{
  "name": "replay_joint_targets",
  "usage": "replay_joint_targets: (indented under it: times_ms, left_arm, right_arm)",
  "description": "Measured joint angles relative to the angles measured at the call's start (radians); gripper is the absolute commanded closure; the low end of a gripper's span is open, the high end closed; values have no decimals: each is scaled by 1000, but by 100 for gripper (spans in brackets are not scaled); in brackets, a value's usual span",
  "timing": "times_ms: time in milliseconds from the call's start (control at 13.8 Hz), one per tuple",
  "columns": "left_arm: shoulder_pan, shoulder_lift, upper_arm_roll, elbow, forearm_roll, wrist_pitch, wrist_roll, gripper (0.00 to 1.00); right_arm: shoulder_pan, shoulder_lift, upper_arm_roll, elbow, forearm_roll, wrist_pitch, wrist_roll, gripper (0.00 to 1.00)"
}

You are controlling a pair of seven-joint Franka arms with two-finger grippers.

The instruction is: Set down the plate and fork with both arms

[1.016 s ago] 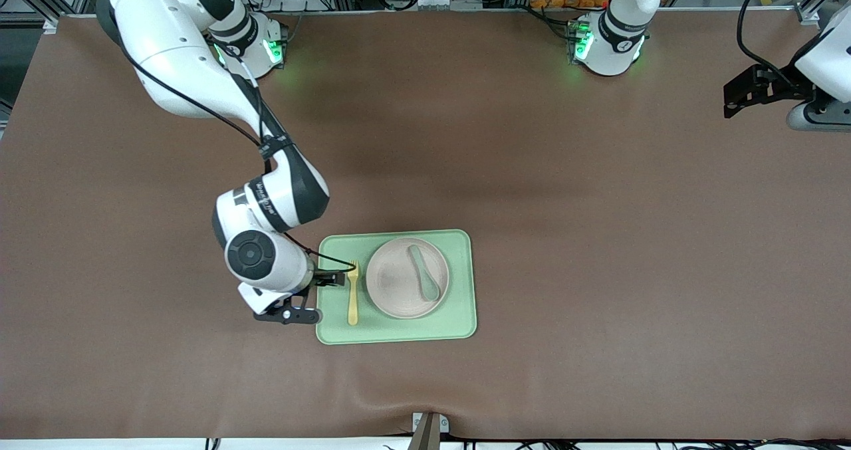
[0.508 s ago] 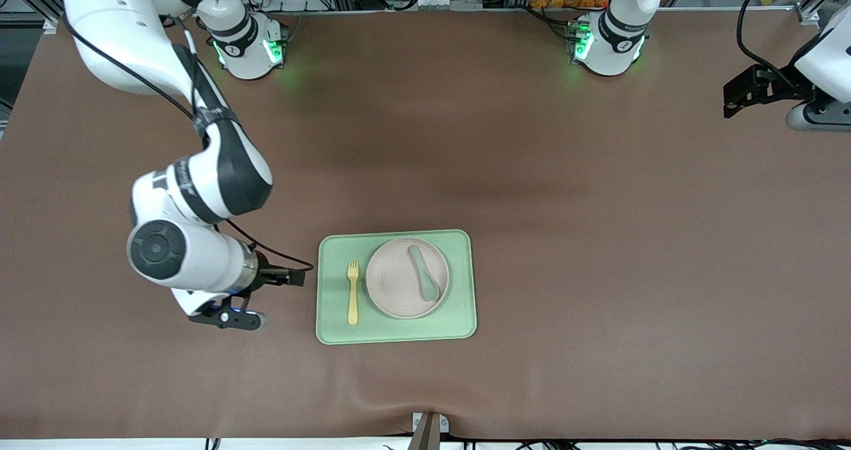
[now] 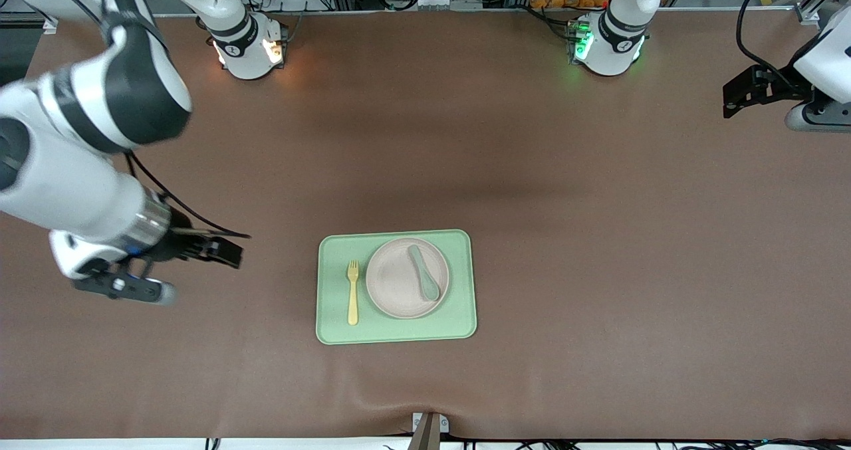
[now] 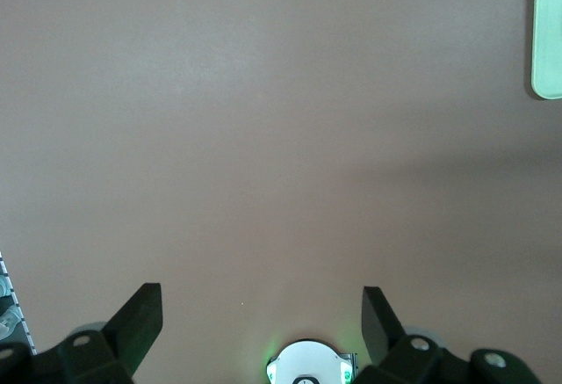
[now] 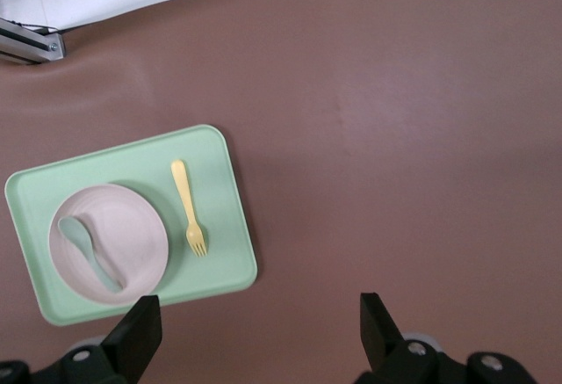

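Observation:
The pale pink plate (image 3: 399, 284) lies on a light-green tray (image 3: 396, 330) near the table's middle. Beside the plate, on the tray's strip toward the right arm's end, lies the yellow fork (image 3: 353, 293). The right wrist view shows the plate (image 5: 132, 226), the fork (image 5: 188, 208) and the tray (image 5: 228, 226). My right gripper (image 3: 229, 250) (image 5: 259, 314) hangs open and empty over bare table, well clear of the tray. My left gripper (image 3: 731, 101) (image 4: 261, 300) waits open and empty over the table's edge at the left arm's end.
A grey-green spoon (image 3: 424, 272) (image 5: 88, 248) lies on the plate. A corner of the tray (image 4: 546, 32) shows in the left wrist view, with the left arm's base (image 4: 307, 365) below the fingers. Brown mat covers the table all round the tray.
My right arm has swung away from the fork and tray toward its own end of the table, gripper open throughout. Fork, plate and spoon have stayed put. The left arm has not moved.

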Motion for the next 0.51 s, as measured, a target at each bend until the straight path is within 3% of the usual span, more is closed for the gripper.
replay_joint_targets:
  times_ms: [508]
  left_arm:
    - [0,0,0,0,0,0,0,0]
  right_arm:
    - [-16,-162,-58,-6,101,-249,-33,0]
